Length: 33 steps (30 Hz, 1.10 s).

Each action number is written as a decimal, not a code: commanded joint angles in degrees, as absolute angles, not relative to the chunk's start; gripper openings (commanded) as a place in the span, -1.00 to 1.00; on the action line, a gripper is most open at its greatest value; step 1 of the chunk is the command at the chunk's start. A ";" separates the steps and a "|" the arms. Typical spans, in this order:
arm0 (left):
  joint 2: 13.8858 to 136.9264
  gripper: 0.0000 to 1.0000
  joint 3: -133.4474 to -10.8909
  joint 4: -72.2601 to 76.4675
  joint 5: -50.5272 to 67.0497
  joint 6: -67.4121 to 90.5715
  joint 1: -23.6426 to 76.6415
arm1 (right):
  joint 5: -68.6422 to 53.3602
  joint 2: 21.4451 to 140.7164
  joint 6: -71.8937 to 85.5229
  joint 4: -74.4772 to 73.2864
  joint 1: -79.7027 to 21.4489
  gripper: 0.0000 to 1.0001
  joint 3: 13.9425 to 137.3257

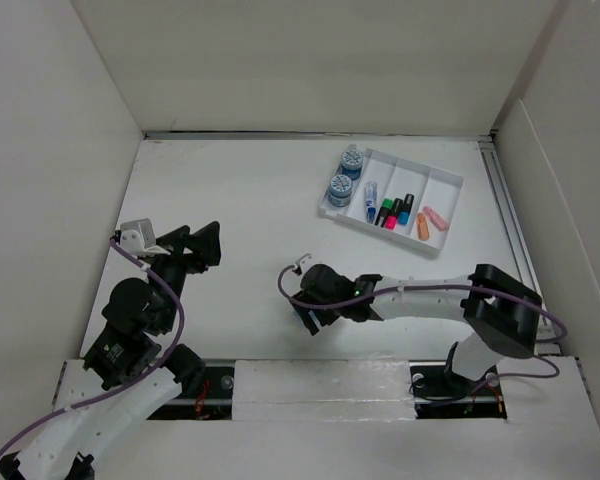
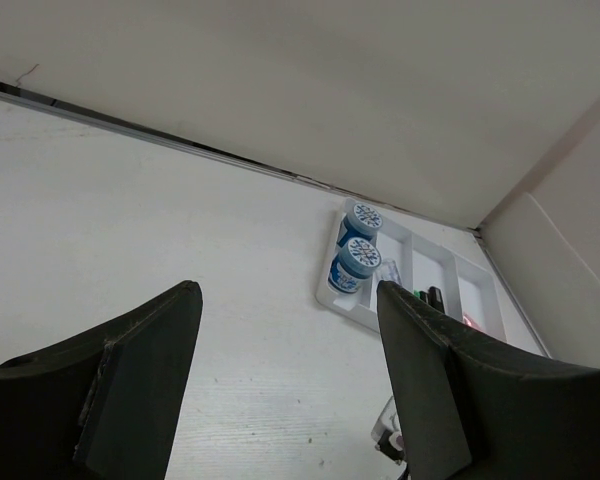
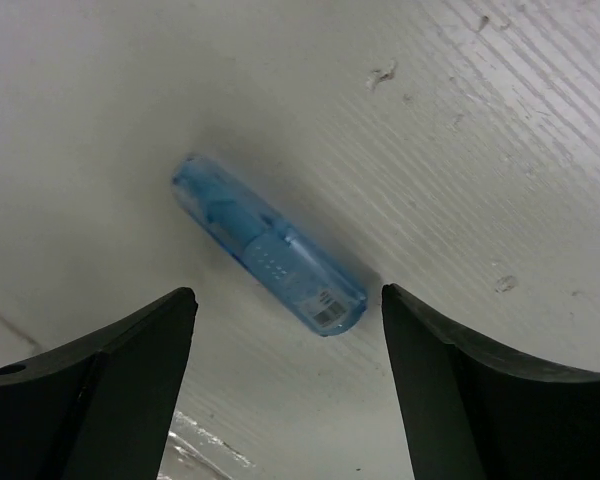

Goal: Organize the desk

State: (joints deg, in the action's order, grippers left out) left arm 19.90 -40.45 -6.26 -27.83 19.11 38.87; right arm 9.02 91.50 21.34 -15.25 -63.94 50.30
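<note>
The desk is a flat white tabletop between white walls. My right gripper hangs low over its front middle, open. In the right wrist view a translucent blue tube with a barcode label lies flat on the desk. Its near end sits between my open right gripper's fingertips, untouched. The tube is hidden under that gripper in the top view. My left gripper is open and empty at the left, and it also shows in the left wrist view.
A white compartmented tray stands at the back right with two blue jars, several markers and pink and orange pieces. The tray also shows in the left wrist view. A metal rail runs along the right edge.
</note>
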 commanded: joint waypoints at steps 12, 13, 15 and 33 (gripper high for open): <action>19.42 0.34 -40.34 -4.31 -28.04 19.07 38.67 | 18.02 98.88 20.92 -17.67 -64.86 -0.06 55.99; 19.34 0.34 -40.34 -4.22 -28.12 18.99 38.67 | 17.32 99.05 20.83 -17.23 -64.86 -0.18 55.90; 19.60 0.34 -40.34 -4.39 -27.95 18.98 38.67 | 16.61 99.14 21.18 -16.18 -64.86 -0.46 55.20; 22.23 0.47 -40.96 -5.27 -24.97 18.90 38.67 | 19.08 75.86 34.26 4.55 -32.46 -0.82 44.13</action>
